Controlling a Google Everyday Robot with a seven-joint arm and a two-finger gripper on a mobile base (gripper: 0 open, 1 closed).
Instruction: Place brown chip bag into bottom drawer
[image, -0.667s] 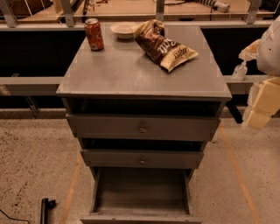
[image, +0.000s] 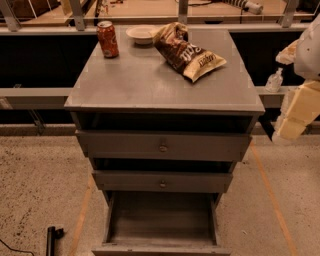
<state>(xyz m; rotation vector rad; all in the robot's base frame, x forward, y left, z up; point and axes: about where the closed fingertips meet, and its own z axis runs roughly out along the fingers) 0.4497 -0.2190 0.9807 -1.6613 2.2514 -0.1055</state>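
Hanging off cabinet (image: 150, 85) right edge: claw (image: 291, 122), state unclear; bottom drawer (image: 162, 217) open.

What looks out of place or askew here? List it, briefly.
Nothing spilled or damaged. The crinkled dark-brown chip bag lies slanted on the grey cabinet top. The lowest grey drawer stands pulled out, unlike the two knobbed drawers above. The cream tool hangs at the right, apart from the cabinet.
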